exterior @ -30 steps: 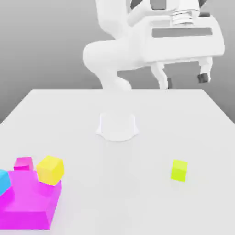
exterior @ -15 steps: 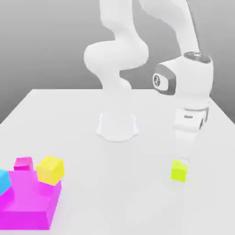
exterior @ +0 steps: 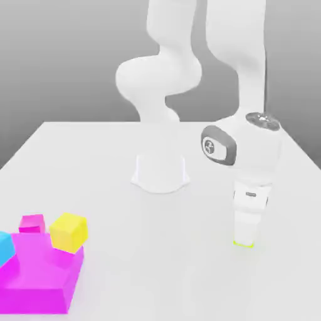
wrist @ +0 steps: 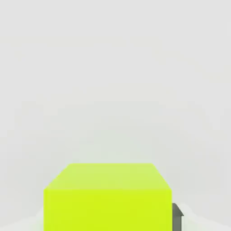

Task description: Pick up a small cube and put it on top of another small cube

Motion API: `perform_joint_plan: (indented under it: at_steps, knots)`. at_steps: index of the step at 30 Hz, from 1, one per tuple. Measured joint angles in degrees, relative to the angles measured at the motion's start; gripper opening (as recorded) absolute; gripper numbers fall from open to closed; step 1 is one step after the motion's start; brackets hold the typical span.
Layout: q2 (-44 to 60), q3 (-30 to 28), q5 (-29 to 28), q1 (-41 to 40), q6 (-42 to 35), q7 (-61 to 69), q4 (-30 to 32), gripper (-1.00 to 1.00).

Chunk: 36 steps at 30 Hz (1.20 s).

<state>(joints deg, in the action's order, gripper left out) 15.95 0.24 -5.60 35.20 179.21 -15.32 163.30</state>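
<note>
The small lime cube rests on the white table at the exterior view's right. In that view just a thin lime strip of the cube shows under the hand. My gripper points straight down over it, shut on the cube, and a dark fingertip lies against the cube's side. A small magenta cube sits far off at the exterior view's left, beside a larger yellow cube.
A big magenta block stands at the near left corner, with a cyan cube at its left edge. The arm's white base stands at the middle of the table.
The arm has come down from high at the back onto the lime cube. Its fingers, open before, have shut on the cube.
</note>
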Motion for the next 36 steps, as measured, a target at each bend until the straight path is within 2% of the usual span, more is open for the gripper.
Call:
perform_joint_plan:
  at_steps: [4, 12, 24, 36]
  knots:
    - [-4.7, 1.2, 0.5, -1.2, -3.8, 0.7, 0.7, -1.0]
    - [-16.7, 2.8, 5.6, -1.4, -13.2, 4.4, 2.4, -1.0]
    - [-20.8, -13.9, 3.1, -24.5, -19.5, 25.9, -3.4, -1.0]
    - [-21.3, -34.3, 0.3, -43.4, -24.8, 48.7, -8.7, -1.0]
